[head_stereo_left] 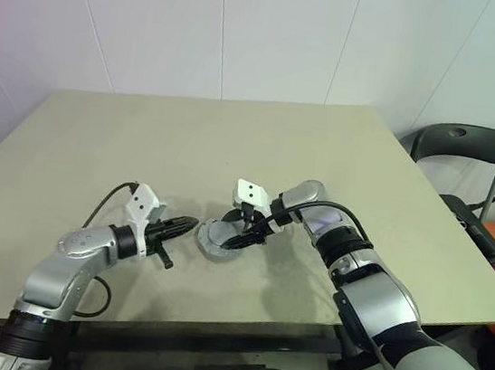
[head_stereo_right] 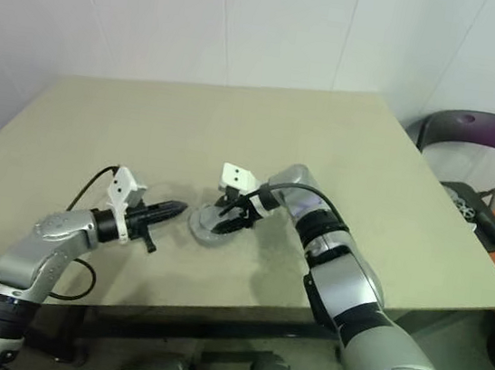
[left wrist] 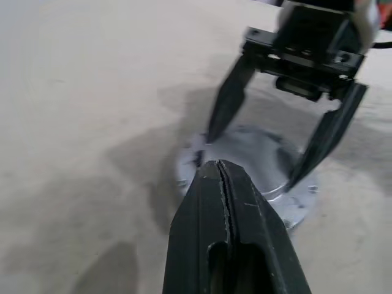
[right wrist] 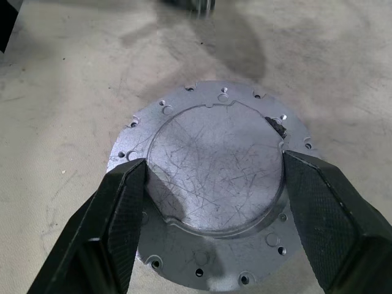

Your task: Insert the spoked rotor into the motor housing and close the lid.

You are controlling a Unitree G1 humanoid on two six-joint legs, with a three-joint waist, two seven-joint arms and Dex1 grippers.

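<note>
Right gripper (right wrist: 208, 184) stands over a round grey metal part, its two black fingers (right wrist: 110, 226) spread wide, one on each side of the part's raised middle. Whether the cross-hatched pads actually touch the metal cannot be told from the pictures. The part is the lid (right wrist: 214, 184): a flat disc with a scratched, dull silver face, a raised central plateau with a lightly notched outline, and a lower flange ringed with small drilled holes. It lies flat on the table (head_stereo_left: 97, 147), between the two grippers and nearer the table's front edge. What lies under the lid is hidden, so the spoked rotor and the copper-wound housing cannot be made out.

Just to the left, the left gripper (left wrist: 220, 168) is clenched on nothing, its fingers pressed together into one dark wedge whose tip points at the lid's edge from just beside it, without clearly touching.

The table top is a matt beige sheet, faintly smudged and scuffed. Beyond its far right corner stands a dark chair (head_stereo_left: 463, 145) with a curved plastic back.
</note>
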